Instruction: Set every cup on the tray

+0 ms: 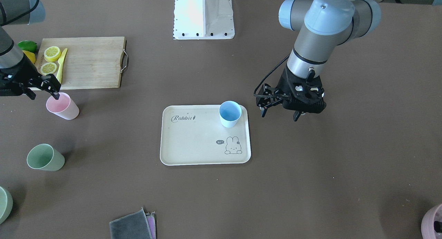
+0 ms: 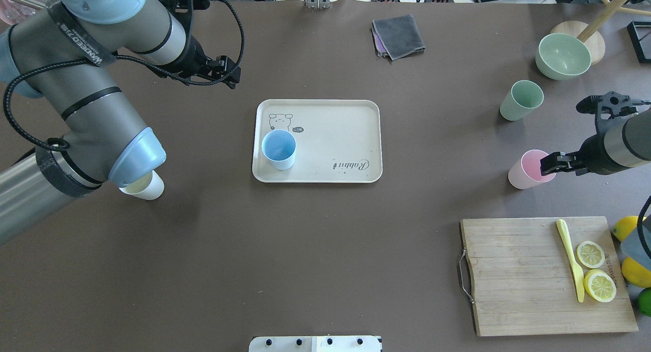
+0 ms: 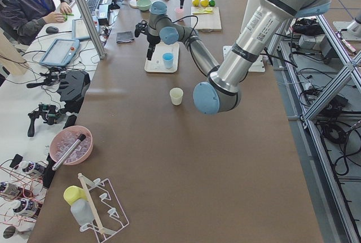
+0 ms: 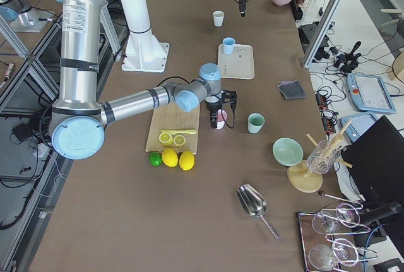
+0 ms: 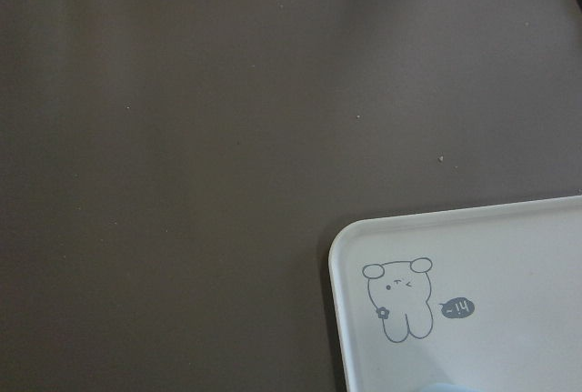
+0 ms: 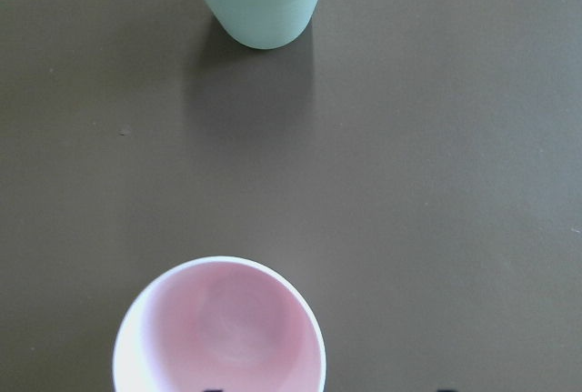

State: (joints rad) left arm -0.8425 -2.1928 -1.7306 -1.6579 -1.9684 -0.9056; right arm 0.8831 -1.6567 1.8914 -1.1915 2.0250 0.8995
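Note:
The cream tray [image 1: 193,145] lies mid-table, also in the overhead view [image 2: 335,133]. The light blue cup [image 1: 230,113] stands upright on it near a corner. The pink cup [image 1: 63,107] stands on the table by the cutting board. My right gripper [image 1: 44,94] is open at it, one finger inside the rim and one outside; the wrist view shows the pink cup [image 6: 218,328] right below. The green cup [image 1: 45,158] stands beyond it on the table. The cream cup [image 2: 145,186] stands on the table, partly hidden under my left arm. My left gripper [image 1: 279,115] is open and empty beside the tray.
A wooden cutting board [image 2: 534,275] holds lemon slices and a yellow knife, with whole lemons beside it. A green bowl [image 2: 562,56] sits past the green cup. A grey cloth [image 2: 399,36] lies at the far edge. A mauve pot [image 1: 433,221] is at a corner.

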